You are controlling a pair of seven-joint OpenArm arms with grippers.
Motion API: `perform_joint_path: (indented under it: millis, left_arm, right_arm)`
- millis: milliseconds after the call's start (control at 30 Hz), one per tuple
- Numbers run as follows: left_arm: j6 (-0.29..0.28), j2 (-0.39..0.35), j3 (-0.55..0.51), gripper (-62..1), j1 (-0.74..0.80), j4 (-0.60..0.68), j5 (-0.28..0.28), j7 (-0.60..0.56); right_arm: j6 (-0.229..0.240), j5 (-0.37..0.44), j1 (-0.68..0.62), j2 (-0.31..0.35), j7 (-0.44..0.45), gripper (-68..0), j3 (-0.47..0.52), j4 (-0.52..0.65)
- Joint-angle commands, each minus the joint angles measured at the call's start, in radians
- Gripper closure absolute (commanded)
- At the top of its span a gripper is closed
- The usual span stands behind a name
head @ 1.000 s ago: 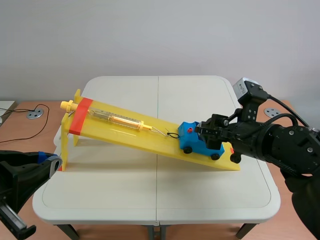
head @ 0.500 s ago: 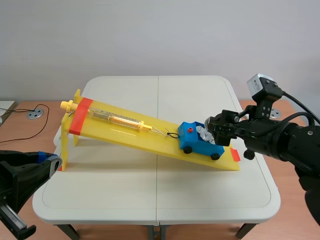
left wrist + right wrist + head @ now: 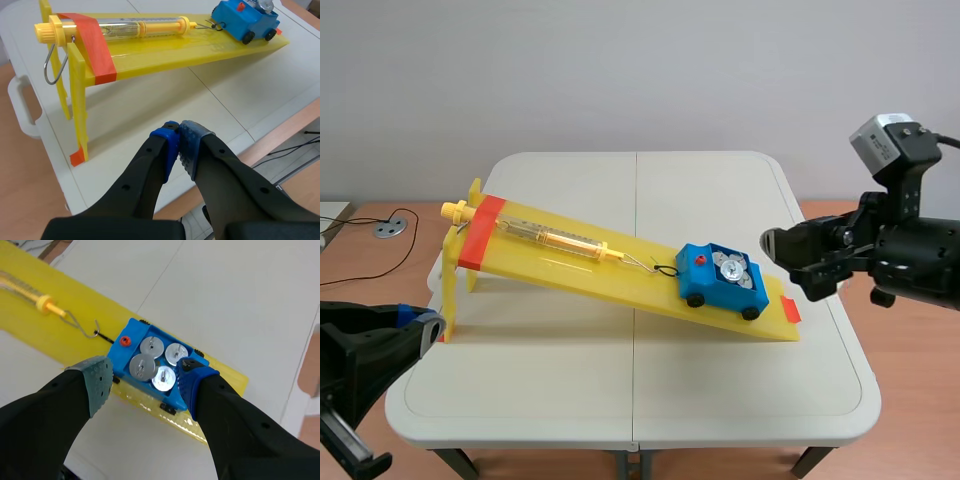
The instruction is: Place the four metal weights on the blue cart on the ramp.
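The right pincer (image 3: 145,382) has drawn back from the blue cart (image 3: 720,296) toward the surface's (image 3: 570,385) right edge, its fingers spread and holding nothing. All four metal weights (image 3: 155,364) sit in the cart, near the low end of the ramp (image 3: 570,268). The left pincer (image 3: 179,145), pressed together, hangs by the near left edge.

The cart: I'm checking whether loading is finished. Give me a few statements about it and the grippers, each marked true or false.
1. Four weights lie in the cart. True.
2. The right gripper holds a weight. False: it is open and empty.
3. The cart sits at the high end of the ramp. False: it sits near the low end.
4. The left gripper is shut on nothing. True.
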Motion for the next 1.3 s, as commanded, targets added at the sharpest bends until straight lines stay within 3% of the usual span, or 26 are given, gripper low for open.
perform_joint_path:
  millis: [0,133,300,567,700,933,1100,1267]
  left_arm:
    - [-0.051,0.024,-0.008,-2.7,-0.009,0.09,-0.059,-0.107]
    - [-0.096,0.076,-0.006,-2.7,-0.039,0.103,-0.058,-0.102]
    - [-0.097,0.132,0.034,-2.7,-0.117,0.102,-0.045,-0.069]
    - [-0.074,0.235,0.111,-2.7,-0.246,0.102,0.11,-0.07]
    - [-0.046,0.293,0.142,-2.7,-0.296,0.099,0.193,-0.07]
    - [0.027,0.333,0.22,-2.7,-0.388,0.067,0.345,-0.071]
    - [0.088,0.355,0.252,-2.7,-0.453,-0.021,0.41,-0.076]
    - [0.111,0.371,0.271,-2.7,-0.502,-0.111,0.45,-0.074]
  right_arm:
    - [0.053,0.109,-0.02,0.087,0.123,-29.2,0.072,0.177]
    - [0.072,0.113,-0.147,0.129,0.123,-29.2,0.175,0.274]
    - [0.077,0.157,-0.317,0.137,0.123,-28.8,0.323,0.362]
    - [0.09,0.212,-0.539,0.137,0.091,-24.3,0.52,0.439]
    - [0.09,0.259,-0.657,0.135,0.03,-16.3,0.614,0.481]
    - [0.09,0.349,-0.837,0.06,-0.069,-8.0,0.769,0.502]
    - [0.09,0.414,-0.92,-0.011,-0.123,-6.6,0.874,0.502]
    - [0.09,0.488,-0.997,-0.055,-0.202,-5.9,0.973,0.502]
